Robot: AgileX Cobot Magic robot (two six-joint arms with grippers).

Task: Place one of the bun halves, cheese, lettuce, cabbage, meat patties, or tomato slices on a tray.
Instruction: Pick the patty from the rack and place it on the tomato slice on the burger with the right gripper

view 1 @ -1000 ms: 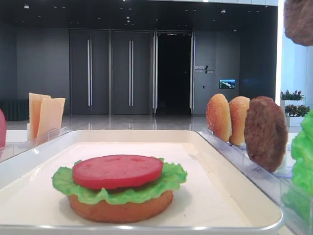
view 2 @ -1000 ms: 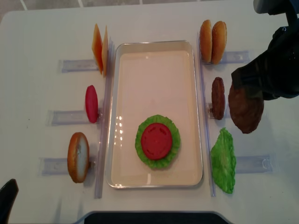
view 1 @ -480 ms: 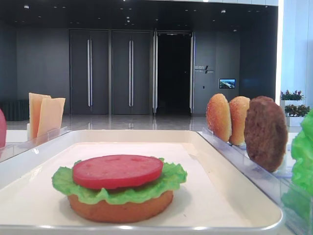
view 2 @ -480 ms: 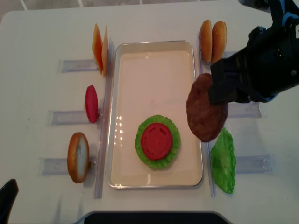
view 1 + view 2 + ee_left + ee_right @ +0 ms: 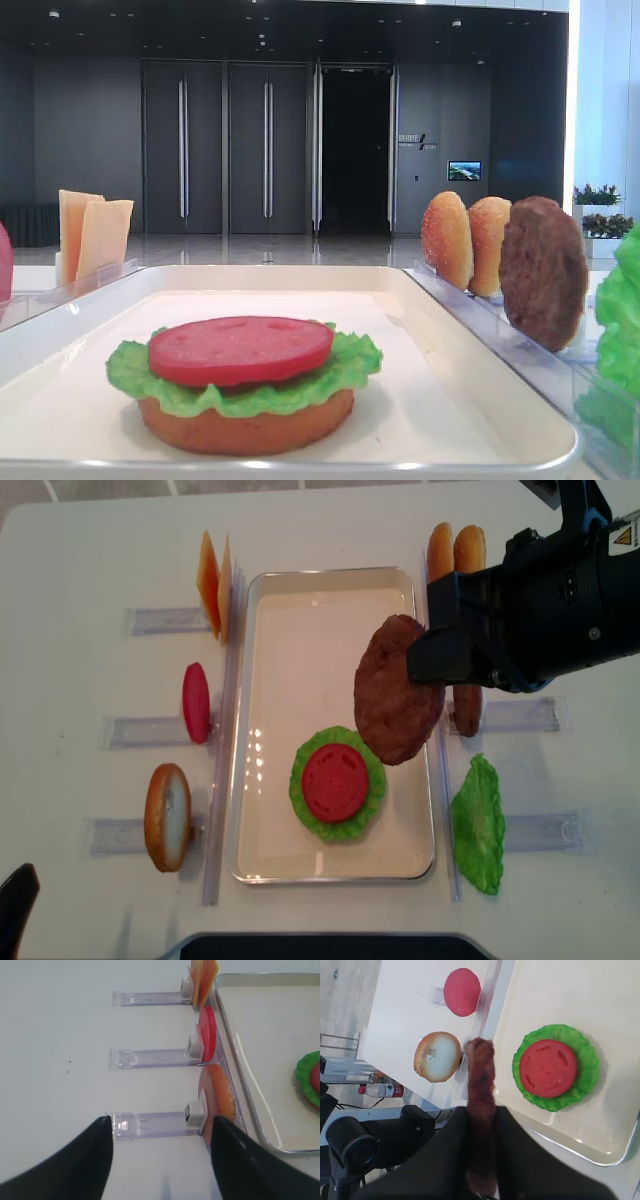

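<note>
Patty (image 5: 397,690) pinched in right claw (image 5: 432,658)

The right hand (image 5: 425,670) is squeezed tight on a meat patty (image 5: 398,690), up over the tray's (image 5: 330,577) right side. The left hand (image 5: 160,1160) is partly open, raised by the tabletop's (image 5: 60,1050) front left corner.

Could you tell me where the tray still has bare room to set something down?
The tray's whole far half, from its far rim down to the lettuce, is bare, as is the strip along its left rim. The near middle is crowded by the bun, lettuce and tomato slice stack.
</note>
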